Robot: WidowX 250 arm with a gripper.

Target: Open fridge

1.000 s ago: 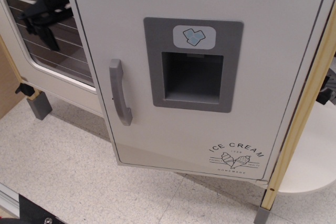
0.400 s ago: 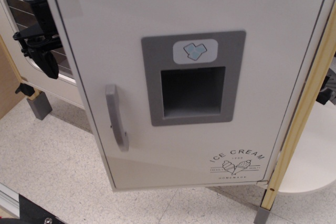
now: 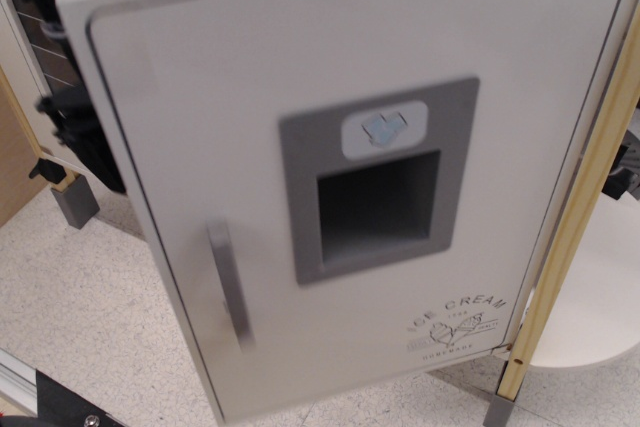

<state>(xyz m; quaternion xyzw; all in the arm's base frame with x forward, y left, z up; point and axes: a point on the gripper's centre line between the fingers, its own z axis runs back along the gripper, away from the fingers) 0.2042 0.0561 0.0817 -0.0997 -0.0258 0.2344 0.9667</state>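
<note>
Fridge (image 3: 300,127) door swung partway out toward camera, hinged at right by wooden post (image 3: 575,207), w/ grey handle (image 3: 229,287) near free left edge; black claw (image 3: 75,127) mostly hidden behind that edge, spread cannot be told; risk: slipping off edge, or snagging oven door (image 3: 30,47) behind.

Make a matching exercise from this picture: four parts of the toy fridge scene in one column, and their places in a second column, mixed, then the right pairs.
Column one:
1. fridge handle
2. ice-dispenser panel
3. ICE CREAM logo
4. gripper

Column two:
A. lower right corner of the door
B. behind the door's left edge, mostly hidden
C. middle of the door
D. lower left part of the door, upright

Pairs: 1-D, 2-C, 3-A, 4-B
</note>
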